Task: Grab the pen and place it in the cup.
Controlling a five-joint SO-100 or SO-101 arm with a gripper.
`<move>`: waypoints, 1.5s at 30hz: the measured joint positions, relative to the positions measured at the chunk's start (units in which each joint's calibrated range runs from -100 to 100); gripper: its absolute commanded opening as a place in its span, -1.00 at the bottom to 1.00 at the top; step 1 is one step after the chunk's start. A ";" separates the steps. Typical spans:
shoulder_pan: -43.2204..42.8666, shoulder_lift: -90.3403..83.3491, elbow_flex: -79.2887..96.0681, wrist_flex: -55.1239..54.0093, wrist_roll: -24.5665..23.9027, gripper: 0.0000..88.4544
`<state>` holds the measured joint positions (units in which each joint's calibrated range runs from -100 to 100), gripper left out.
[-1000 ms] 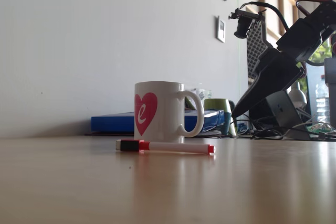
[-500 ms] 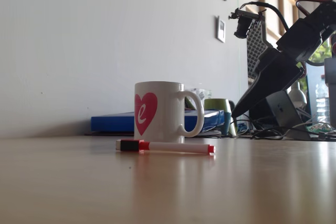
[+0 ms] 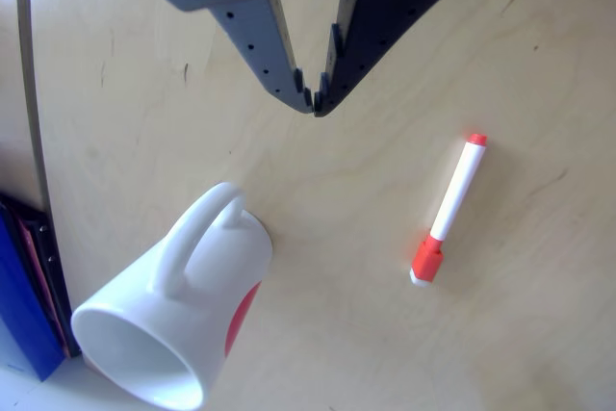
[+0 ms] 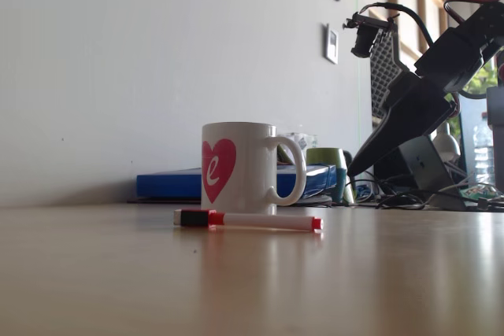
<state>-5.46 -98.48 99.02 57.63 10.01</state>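
The pen [image 3: 449,210] lies flat on the wooden table: a slim white marker with a red-orange cap at one end and a small red tip at the other. In the fixed view the pen [image 4: 248,219] rests just in front of the cup [image 4: 239,167], a white mug standing upright with a red heart and a loop handle. From above, the cup [image 3: 178,305] shows its white inside. My gripper [image 3: 315,105] hovers above the table between cup and pen, its fingertips together and nothing between them. The gripper [image 4: 352,171] hangs to the right of the cup, above the table.
A blue folder [image 4: 169,184] lies behind the cup by the wall, also seen as the folder [image 3: 29,315] at the table's left edge. A green cup [image 4: 329,164], cables and a water bottle [image 4: 481,155] stand at the back right.
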 measured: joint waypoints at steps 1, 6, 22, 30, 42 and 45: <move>0.00 0.00 0.00 0.00 0.00 -0.94; 0.00 0.00 -0.18 1.02 0.00 -0.49; -3.10 3.45 -1.24 0.00 5.67 -0.49; -9.37 31.92 -21.81 -2.63 6.16 -0.48; -12.99 70.91 -61.08 -4.66 -3.66 -0.47; -14.61 77.14 -63.03 -4.92 -8.60 -0.47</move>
<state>-20.07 -21.35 35.99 52.71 1.42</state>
